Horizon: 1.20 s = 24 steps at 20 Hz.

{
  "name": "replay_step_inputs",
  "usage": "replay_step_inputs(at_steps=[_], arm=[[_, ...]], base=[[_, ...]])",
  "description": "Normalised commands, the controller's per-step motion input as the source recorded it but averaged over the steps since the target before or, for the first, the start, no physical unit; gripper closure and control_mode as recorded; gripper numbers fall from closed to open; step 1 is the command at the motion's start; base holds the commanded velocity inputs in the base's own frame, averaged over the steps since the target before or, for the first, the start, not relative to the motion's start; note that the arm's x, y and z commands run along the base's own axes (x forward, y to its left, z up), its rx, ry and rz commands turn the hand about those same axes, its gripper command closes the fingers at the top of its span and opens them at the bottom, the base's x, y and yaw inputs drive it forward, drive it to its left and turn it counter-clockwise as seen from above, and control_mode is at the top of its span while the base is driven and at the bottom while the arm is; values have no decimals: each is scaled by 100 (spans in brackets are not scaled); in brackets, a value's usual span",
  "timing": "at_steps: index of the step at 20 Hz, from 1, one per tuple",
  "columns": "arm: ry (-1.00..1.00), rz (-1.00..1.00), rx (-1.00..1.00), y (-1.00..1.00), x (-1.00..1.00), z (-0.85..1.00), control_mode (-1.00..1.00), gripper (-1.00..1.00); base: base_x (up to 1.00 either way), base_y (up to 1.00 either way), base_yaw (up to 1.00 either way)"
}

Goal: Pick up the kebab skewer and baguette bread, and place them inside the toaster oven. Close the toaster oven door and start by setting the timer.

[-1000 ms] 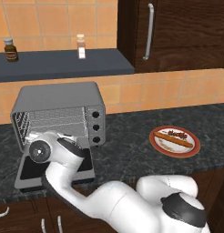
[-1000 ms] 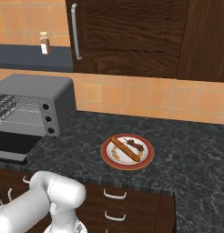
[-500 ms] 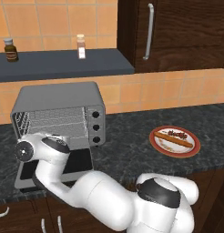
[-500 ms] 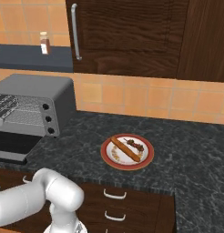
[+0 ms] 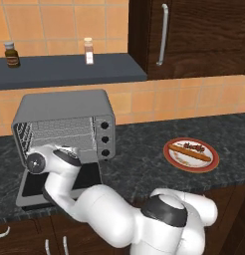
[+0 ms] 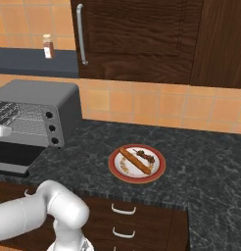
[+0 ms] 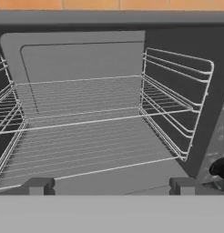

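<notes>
Grey metal box toaster oven (image 5: 64, 124) open, racks bare. Tan-orange baguette bread (image 6: 134, 160) and dark chunky kebab skewer (image 6: 144, 156) sit on red-rimmed plate (image 6: 158, 171). Fingers' spread: wide. Next, I judge: reach into toaster oven.

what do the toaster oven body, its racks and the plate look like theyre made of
Toaster oven: probably brushed or painted metal, judging by its flat, matte grey shell. Racks: thin bare metal wire, pale grey parallel rods. Plate: likely glazed ceramic, smooth with a red rim and a white centre.
</notes>
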Motion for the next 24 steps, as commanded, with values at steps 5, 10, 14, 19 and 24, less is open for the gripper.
replay_step_inputs(at_steps=[5, 10, 14, 19, 24], arm=[[0, 10, 0, -3, 62, -19, -100, -100], [2, 8, 0, 0, 8, -29, -100, -100], [0, 5, 0, 12, 14, -19, -100, -100], [-1, 1, 0, 17, 24, -27, -100, -100], [0, 0, 0, 2, 43, -4, -100, -100]], base=[[0, 0, 0], [0, 0, 0], [0, 0, 0], [0, 0, 0], [0, 0, 0]])
